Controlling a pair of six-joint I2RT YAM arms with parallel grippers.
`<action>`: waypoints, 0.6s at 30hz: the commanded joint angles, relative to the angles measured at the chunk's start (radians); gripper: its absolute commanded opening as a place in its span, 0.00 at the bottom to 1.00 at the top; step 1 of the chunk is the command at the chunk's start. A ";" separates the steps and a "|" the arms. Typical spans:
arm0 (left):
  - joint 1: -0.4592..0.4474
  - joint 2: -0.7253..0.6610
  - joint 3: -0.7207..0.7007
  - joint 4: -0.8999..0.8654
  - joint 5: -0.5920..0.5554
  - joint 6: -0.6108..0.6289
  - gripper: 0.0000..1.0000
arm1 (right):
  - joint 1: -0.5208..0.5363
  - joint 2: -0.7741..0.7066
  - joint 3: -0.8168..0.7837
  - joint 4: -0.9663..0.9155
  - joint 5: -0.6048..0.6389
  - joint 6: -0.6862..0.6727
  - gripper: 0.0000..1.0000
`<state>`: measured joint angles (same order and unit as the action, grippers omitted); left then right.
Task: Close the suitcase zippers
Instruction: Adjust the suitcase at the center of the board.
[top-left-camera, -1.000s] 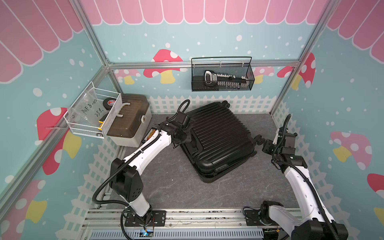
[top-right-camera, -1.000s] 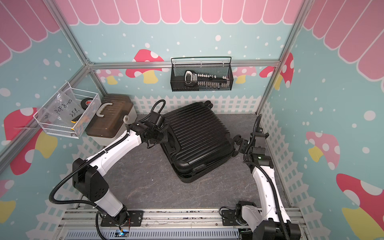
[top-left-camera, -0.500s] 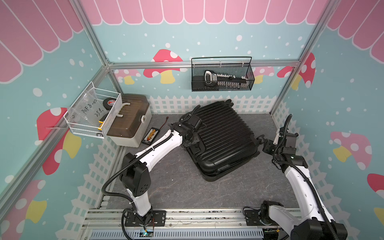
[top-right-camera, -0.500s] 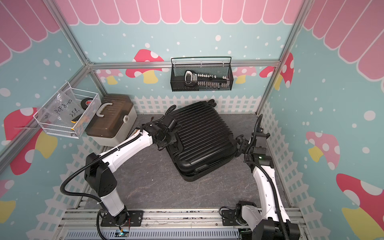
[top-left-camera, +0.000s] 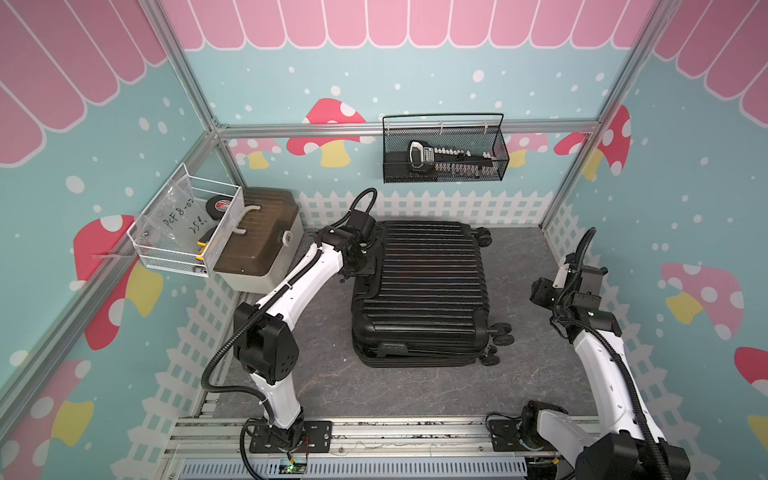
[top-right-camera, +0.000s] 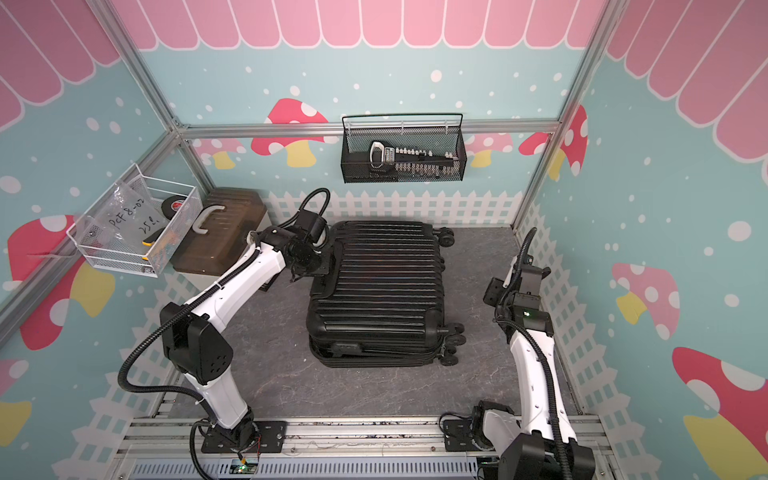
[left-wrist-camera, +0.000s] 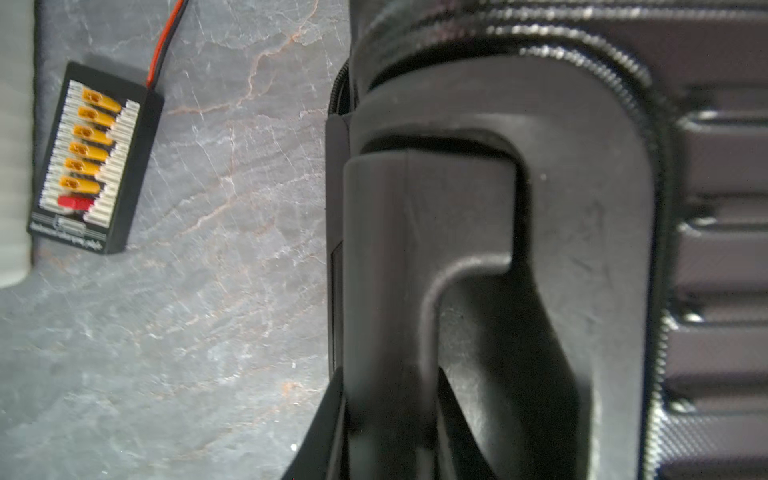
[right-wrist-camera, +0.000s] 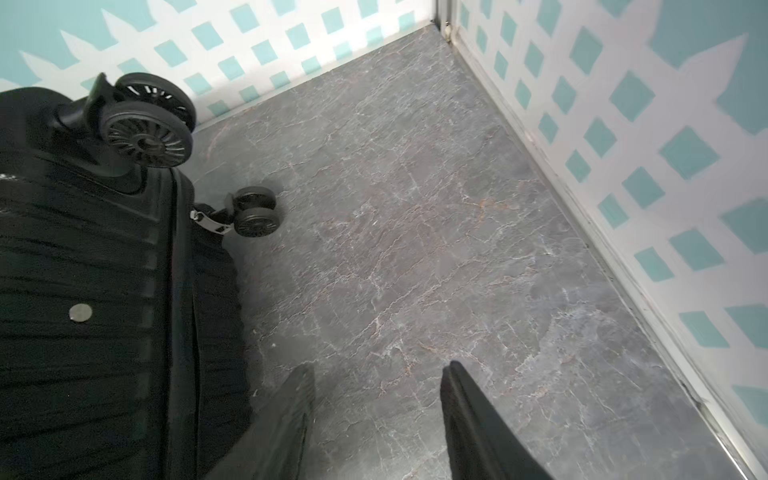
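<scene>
Grey stone-look floor carries the suitcase, lying flat mid-cell, shells not quite flush. The left gripper clamps the handle, probably to steady it; the right gripper hangs spread and empty beside the wheels.

Bright, even light; soft shadows; suitcase blurred in left wrist view.
</scene>
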<state>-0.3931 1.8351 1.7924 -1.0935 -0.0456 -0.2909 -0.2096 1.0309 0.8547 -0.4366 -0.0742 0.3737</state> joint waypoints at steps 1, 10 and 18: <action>0.048 0.036 0.140 0.033 0.123 0.164 0.04 | 0.000 -0.015 -0.089 0.049 -0.154 -0.031 0.53; 0.093 0.191 0.396 -0.063 0.101 0.265 0.04 | 0.203 -0.202 -0.421 0.391 -0.264 -0.026 0.52; 0.157 0.213 0.461 -0.092 0.112 0.272 0.04 | 0.302 -0.278 -0.572 0.576 -0.318 -0.012 0.41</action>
<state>-0.2783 2.0815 2.1796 -1.2400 0.0349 -0.0437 0.0715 0.7612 0.3145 0.0139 -0.3458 0.3706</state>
